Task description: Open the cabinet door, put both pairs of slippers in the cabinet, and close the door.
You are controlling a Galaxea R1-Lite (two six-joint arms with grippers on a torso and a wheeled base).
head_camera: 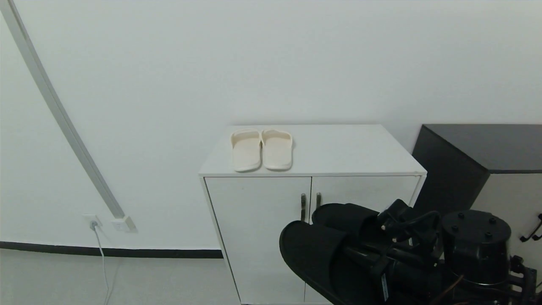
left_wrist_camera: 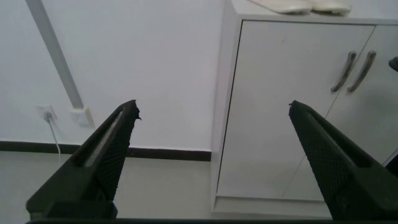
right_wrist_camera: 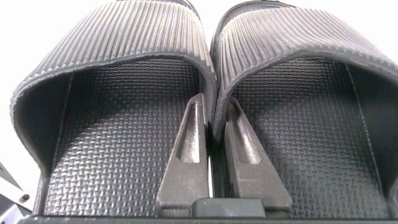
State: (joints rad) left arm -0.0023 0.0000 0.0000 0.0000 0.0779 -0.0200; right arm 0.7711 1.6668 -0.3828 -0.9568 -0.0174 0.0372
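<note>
- The black slippers (head_camera: 322,250) are a ribbed, wide-strapped pair, held side by side in the air in front of the cabinet's right door, toes towards it.
- The cream slippers (head_camera: 261,149) lie together on the left part of the white cabinet (head_camera: 254,228) top; both doors are closed.
- The right claw (right_wrist_camera: 212,115) is clenched on the pair's touching inner walls, one finger inside each slipper.
- The left claw (left_wrist_camera: 212,107) hangs released, fingers wide apart, facing the cabinet's left door.
</note>
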